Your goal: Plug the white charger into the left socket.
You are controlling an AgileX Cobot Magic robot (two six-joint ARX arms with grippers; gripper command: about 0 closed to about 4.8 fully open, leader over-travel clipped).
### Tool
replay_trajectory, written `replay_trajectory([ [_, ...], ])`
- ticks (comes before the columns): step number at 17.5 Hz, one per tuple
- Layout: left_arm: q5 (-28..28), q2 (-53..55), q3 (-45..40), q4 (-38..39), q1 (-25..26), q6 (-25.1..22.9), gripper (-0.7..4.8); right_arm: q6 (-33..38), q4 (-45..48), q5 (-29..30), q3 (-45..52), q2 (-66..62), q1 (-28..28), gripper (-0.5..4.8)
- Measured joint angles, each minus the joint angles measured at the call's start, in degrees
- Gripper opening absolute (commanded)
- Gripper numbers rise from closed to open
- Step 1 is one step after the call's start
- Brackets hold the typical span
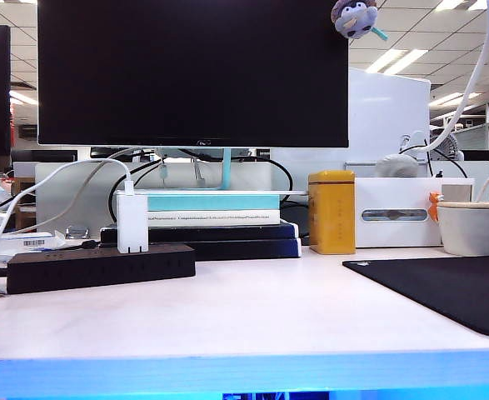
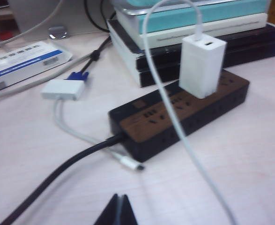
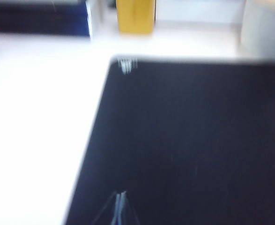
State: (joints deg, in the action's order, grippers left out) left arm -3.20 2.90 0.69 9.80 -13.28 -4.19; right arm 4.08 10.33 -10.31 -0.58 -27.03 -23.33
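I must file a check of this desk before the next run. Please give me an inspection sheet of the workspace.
Surface: pale table, black mat at right.
Job's things: white charger stands upright in the black power strip.
Clutter: stacked books, yellow tin, white box, cup.
Grippers: left gripper shut, empty, off the strip; right gripper shut, empty, over the mat.
Cables: white cable, black cord.
Surroundings: monitor, office.

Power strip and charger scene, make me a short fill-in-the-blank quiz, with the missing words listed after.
1. The white charger stands plugged into the black ____.
2. Both the left gripper and right gripper are ____.
3. The right gripper hovers over a black ____.
4. Behind the power strip lies a stack of ____.

Missing words: power strip; shut; mat; books
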Motion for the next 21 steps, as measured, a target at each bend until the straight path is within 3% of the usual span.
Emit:
replay_trajectory([
  [4,0.44,-0.90,0.00,0.02,7.08,-0.02,-0.05,0.02,-2.32,0.00,0.02,14.64,4.96,0.22],
  [8,0.59,-2.58,0.00,-0.15,12.20,-0.02,-0.05,0.02,-2.27,-0.02,0.02,24.35,14.38,0.22],
  [12,0.59,-2.58,0.00,-0.13,13.49,-0.02,-0.05,0.07,-1.44,-0.15,0.00,26.80,21.03,0.22],
  [17,0.61,-2.58,0.00,-0.11,13.49,-0.02,-0.05,0.07,-7.72,0.70,0.00,26.53,22.64,0.22],
  [21,0.61,-2.58,0.00,-0.13,13.46,-0.02,-0.05,0.07,-7.74,7.48,0.00,26.86,22.62,0.22],
])
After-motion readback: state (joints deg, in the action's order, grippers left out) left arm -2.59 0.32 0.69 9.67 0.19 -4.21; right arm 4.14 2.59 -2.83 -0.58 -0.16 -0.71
